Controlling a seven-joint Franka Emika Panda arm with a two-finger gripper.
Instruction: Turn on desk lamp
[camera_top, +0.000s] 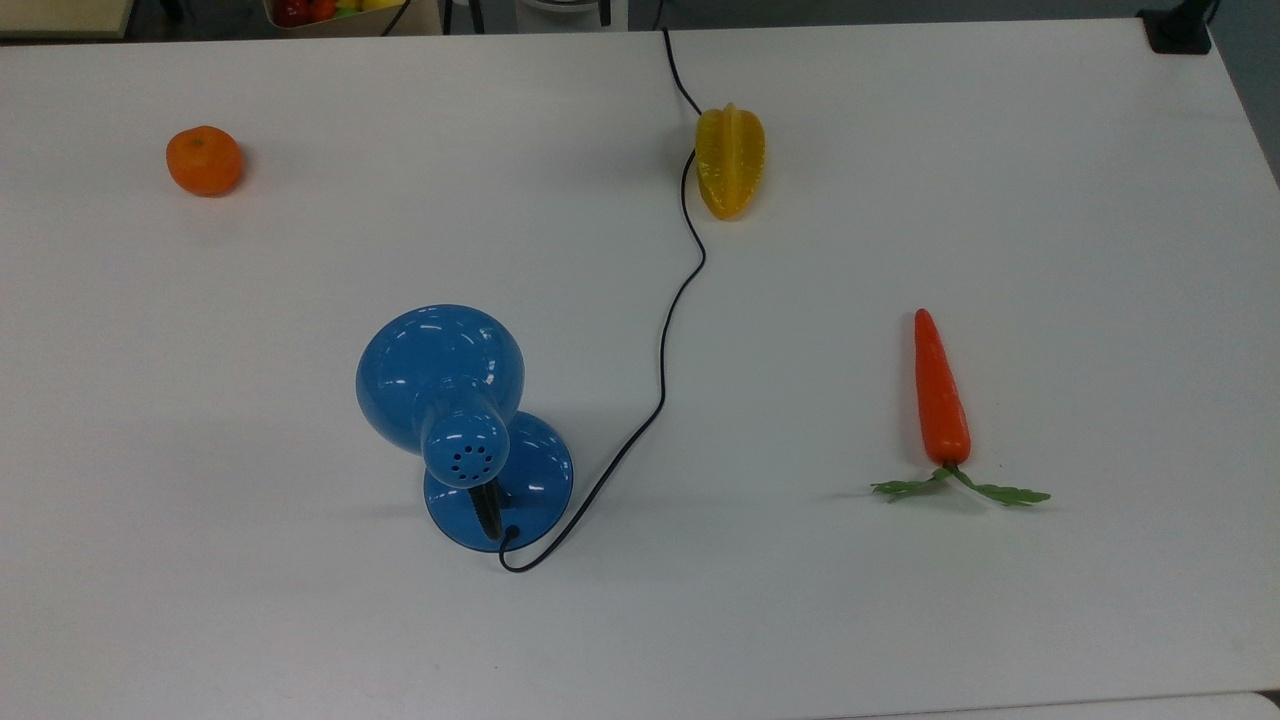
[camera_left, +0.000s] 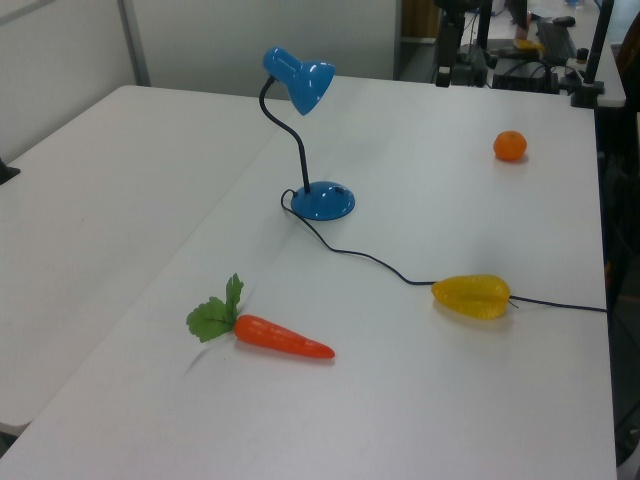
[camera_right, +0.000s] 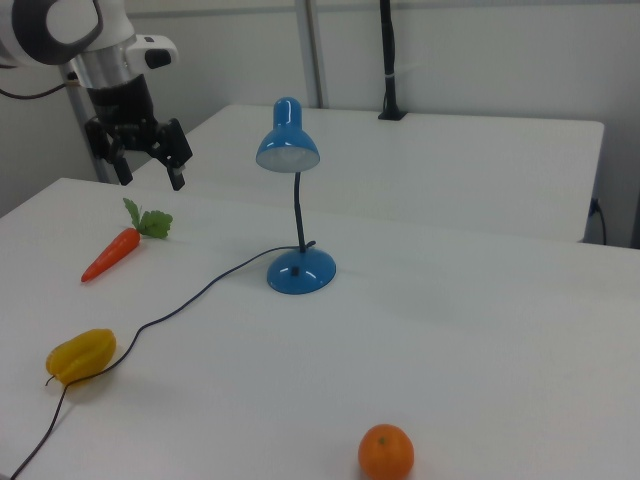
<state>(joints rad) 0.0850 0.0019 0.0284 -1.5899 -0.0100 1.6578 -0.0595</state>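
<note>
Gripper (camera_right: 143, 158) high at the right view's far left, fingers spread, pinching nothing, above the carrot (camera_right: 112, 252). Desk lamp (camera_right: 296, 205) upright mid-table, well apart to the right view's right and lower; base the likely place for a switch, though none discernible.

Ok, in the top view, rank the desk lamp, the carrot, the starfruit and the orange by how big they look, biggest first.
1. The desk lamp, clearly the largest.
2. The carrot, long and thin, with its leaves.
3. The starfruit.
4. The orange, smallest.

The starfruit and the orange sit farther up the table, so their apparent size may be slightly understated.
</note>
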